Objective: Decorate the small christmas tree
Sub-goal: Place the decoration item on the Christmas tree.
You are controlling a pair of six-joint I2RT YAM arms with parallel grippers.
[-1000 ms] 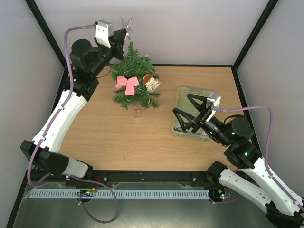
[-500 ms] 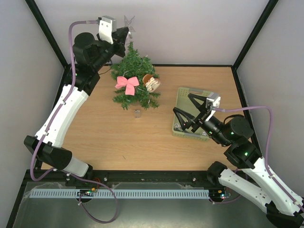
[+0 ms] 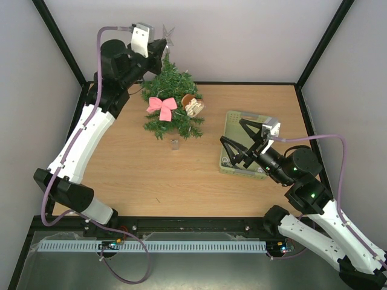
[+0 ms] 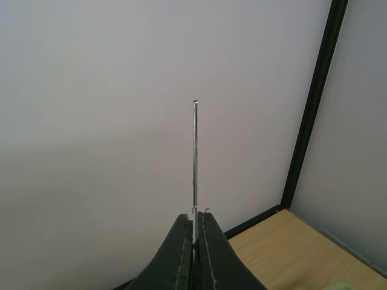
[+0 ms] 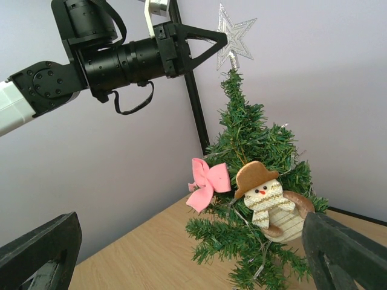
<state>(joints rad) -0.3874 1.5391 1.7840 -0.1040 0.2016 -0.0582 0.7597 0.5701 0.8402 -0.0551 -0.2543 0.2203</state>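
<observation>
On the worktop, far left, stands your small christmas tree.
To its right, your right claw hangs spread wide over the green basket. A pink bow and a snowman crowd the branches. Your left claw is clamped on the silver star at the treetop.

The small christmas tree looks bristly, the star glittery, the table smooth wood.
</observation>
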